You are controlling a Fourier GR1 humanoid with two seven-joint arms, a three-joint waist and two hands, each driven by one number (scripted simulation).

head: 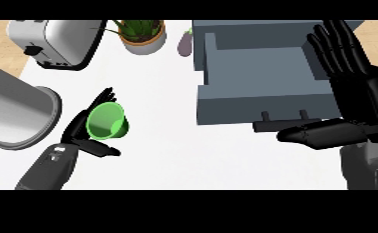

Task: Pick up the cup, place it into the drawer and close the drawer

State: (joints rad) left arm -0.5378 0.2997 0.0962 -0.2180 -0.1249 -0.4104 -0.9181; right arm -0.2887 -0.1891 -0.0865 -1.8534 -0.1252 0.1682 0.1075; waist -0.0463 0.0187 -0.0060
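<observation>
1. Pot (22, 112) at left edge, toaster (55, 42) behind it.
2. Left hand (81, 134) open round green cup (109, 121), cup upright, mouth facing the view, over the counter (162, 142).
3. Plant (142, 36) at back centre.
4. Grey drawer (258, 77) pulled open, handle (284, 124) at front.
5. Right hand (343, 97) fingers straight and spread over drawer's right side, thumb by handle.

A white counter (170, 127) filled most of the view, with pale wooden flooring (11, 32) showing at the upper left corner. A silver toaster (55, 42), a potted plant (142, 37) and a grey round pot (22, 112) stood on it.
</observation>
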